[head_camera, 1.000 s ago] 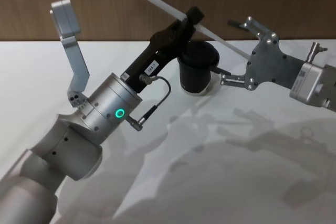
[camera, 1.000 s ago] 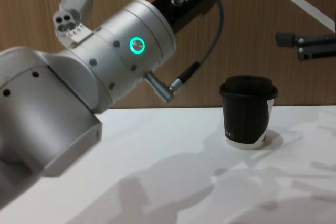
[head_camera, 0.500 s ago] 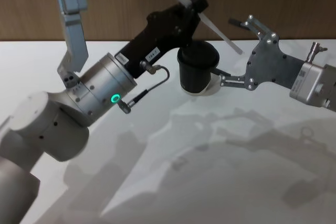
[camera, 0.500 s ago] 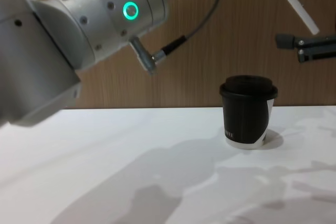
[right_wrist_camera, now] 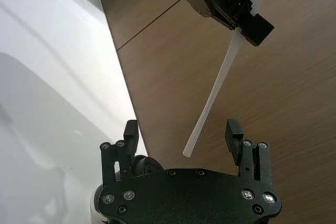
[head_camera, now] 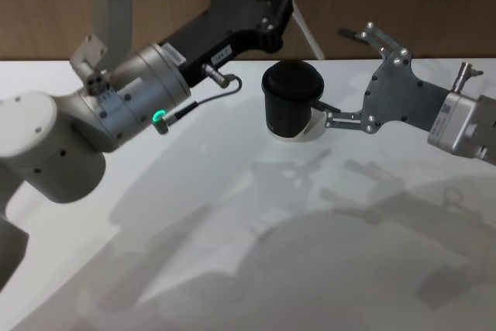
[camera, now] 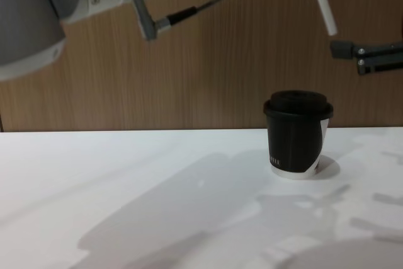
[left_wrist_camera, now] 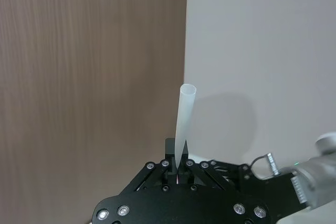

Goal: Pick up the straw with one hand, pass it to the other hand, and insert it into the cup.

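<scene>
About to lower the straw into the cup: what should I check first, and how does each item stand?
1. Left gripper shut on straw: ok.
2. Right gripper open, apart from the straw: ok.
3. Cup upright on the table, lid on: ok.
4. Straw vertical: not ok, tilted.
5. Straw's lower end lined up over the lid's opening: cannot tell.

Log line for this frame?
left gripper: shut on straw, raised over cup | right gripper: open, right of cup | straw: tilted, lower end above cup, not inserted
</scene>
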Tool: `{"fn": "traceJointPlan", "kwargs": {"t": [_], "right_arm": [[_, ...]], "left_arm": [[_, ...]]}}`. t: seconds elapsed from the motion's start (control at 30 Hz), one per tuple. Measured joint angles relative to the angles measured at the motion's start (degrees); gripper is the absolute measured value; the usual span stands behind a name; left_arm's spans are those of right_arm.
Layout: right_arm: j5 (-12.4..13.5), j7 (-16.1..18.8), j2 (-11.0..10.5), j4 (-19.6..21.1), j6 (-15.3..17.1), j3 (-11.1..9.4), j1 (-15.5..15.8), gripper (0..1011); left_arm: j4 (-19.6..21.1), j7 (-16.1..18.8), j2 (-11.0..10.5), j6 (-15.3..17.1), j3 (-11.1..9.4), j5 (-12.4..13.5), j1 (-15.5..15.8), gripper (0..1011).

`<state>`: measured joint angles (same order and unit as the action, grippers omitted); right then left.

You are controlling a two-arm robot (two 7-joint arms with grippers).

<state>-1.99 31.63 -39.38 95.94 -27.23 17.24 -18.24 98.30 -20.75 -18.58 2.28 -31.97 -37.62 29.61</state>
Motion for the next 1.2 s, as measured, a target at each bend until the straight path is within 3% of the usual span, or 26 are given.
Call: {"fn": "traceJointPlan", "kwargs": {"t": [0.23, 0.5, 1.2], "right_arm": [[0.0, 0.0, 0.0, 0.0, 0.0, 0.0, 0.0, 1001], [0.0, 0.0, 0.0, 0.0, 0.0, 0.0, 0.0, 1001], [0.0, 0.0, 0.0, 0.0, 0.0, 0.0, 0.0, 1001]], "left_arm": [[1.2, 3.2, -1.3, 3.3, -0.7, 5.3, 2.4, 7], [0.7, 5.6, -1.4, 6.0, -1.2, 9.0, 4.5, 7], [-4.2, 6.5, 3.1, 10.6, -2.6, 10.8, 8.0, 7]]}}
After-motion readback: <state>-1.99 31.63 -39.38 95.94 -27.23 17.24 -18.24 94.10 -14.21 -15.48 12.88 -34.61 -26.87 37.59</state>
